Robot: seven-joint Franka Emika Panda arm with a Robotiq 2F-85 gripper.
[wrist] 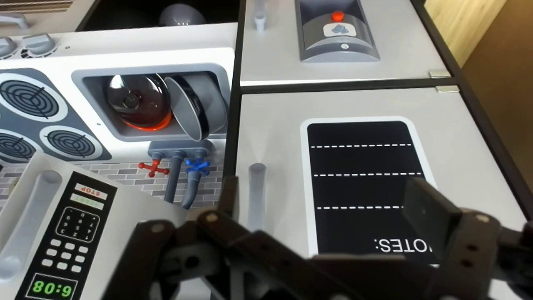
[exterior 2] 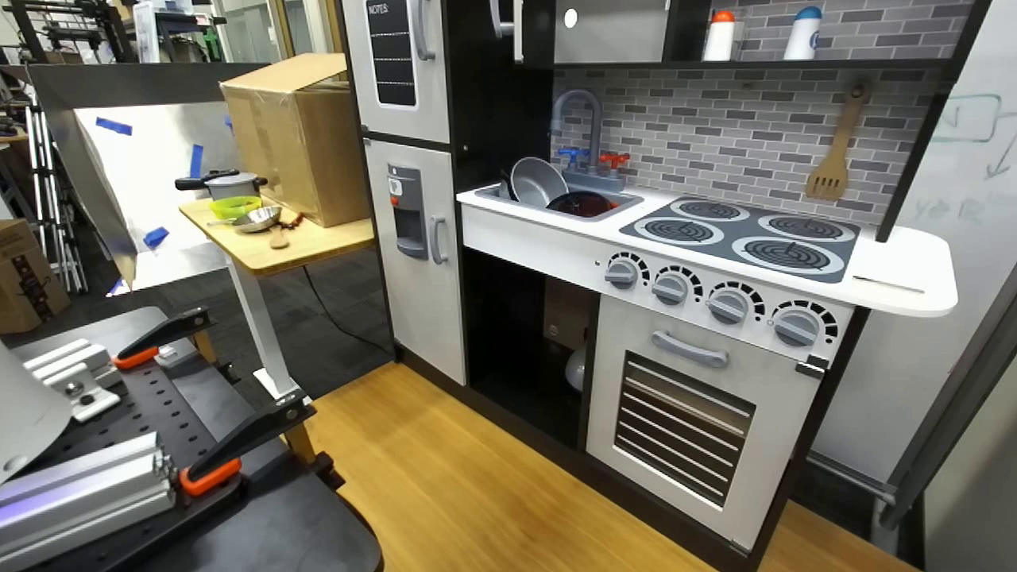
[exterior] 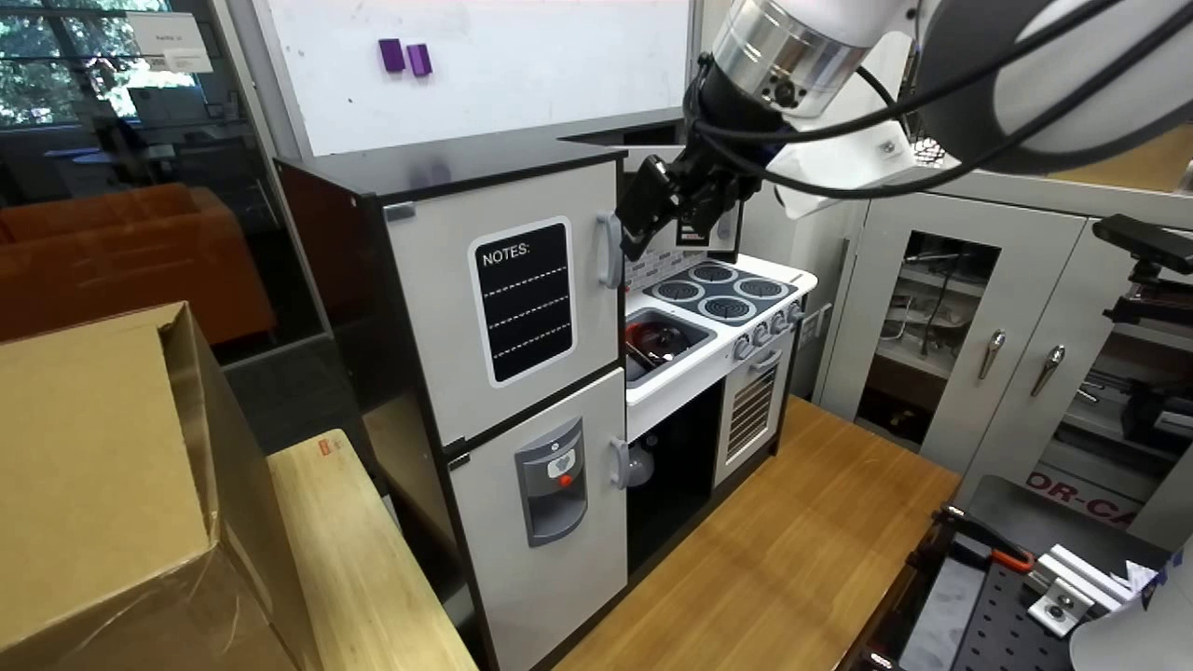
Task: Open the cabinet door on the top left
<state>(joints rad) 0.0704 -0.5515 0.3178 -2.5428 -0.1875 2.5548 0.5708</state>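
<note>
The cabinet door (exterior: 508, 300) stands at the upper left of the toy kitchen (exterior 2: 528, 242), directly above the dispenser door (exterior 2: 417, 282), and sits closed. Wrist view: end effector (wrist: 331, 200) has its fingers (wrist: 431, 206) spread well apart. The vertical grey handle (wrist: 257, 196) shows between them, nearer one fingertip; the black NOTES panel (wrist: 362, 189) reads upside down. In an exterior view the end effector is beside the handle; whether they touch, cannot tell.

The cabinet door (exterior 2: 397, 71) stands closed, handle (exterior 2: 419, 32) upright.
</note>
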